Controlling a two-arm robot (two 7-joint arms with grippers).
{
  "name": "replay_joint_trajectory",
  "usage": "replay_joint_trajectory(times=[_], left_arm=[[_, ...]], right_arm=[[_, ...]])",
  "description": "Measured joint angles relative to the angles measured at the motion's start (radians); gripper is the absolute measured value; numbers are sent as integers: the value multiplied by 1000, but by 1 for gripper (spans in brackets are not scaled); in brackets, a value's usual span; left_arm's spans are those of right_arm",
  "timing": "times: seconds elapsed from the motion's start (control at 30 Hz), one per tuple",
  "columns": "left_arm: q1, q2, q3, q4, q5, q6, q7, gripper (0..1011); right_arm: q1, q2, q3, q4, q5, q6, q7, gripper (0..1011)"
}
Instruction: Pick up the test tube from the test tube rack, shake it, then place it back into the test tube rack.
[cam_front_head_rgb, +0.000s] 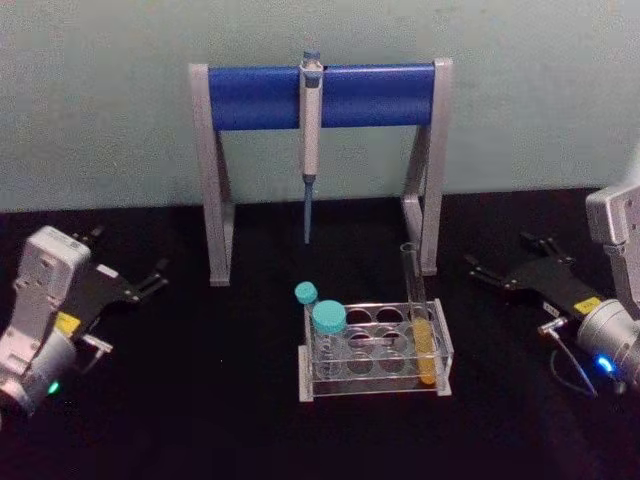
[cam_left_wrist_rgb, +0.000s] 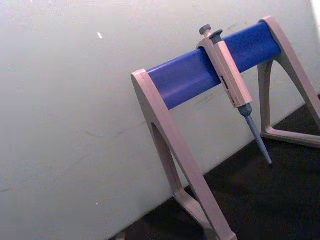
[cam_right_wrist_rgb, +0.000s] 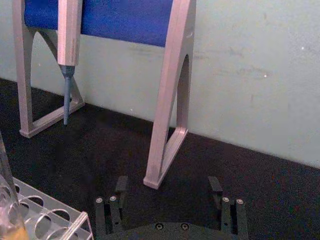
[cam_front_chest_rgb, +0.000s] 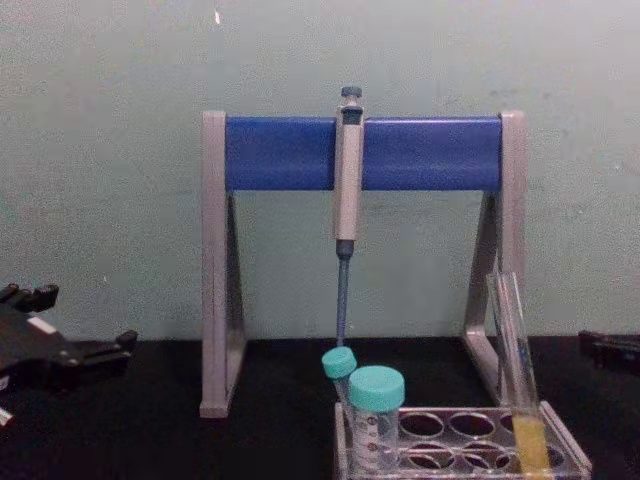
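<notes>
Toward the bench's right side, the test tube (cam_front_head_rgb: 420, 318) leans in the test tube rack's (cam_front_head_rgb: 375, 352) right end, fragile, slippery glass best pinched near its bare top by the empty, wide-open right gripper (cam_front_head_rgb: 497, 268).

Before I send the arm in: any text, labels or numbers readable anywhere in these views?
None readable.
Left hand: yellow sticker, print too blurred.
Right hand: yellow sticker, too blurred.
Pipette: dark window on its body, digits too small.
Test tube and test tube rack: no markings seen.
</notes>
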Motion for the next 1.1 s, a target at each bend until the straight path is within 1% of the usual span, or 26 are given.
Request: replay_joint_trajectory(times=[0.1,1.1], left_arm=[[0,0,0,0,0,0,0,1001],[0,0,0,0,0,0,0,1001]], right_arm=[[0,-4,5,7,-1,3,7,1000],[0,-1,3,1,-1,1,2,1000]])
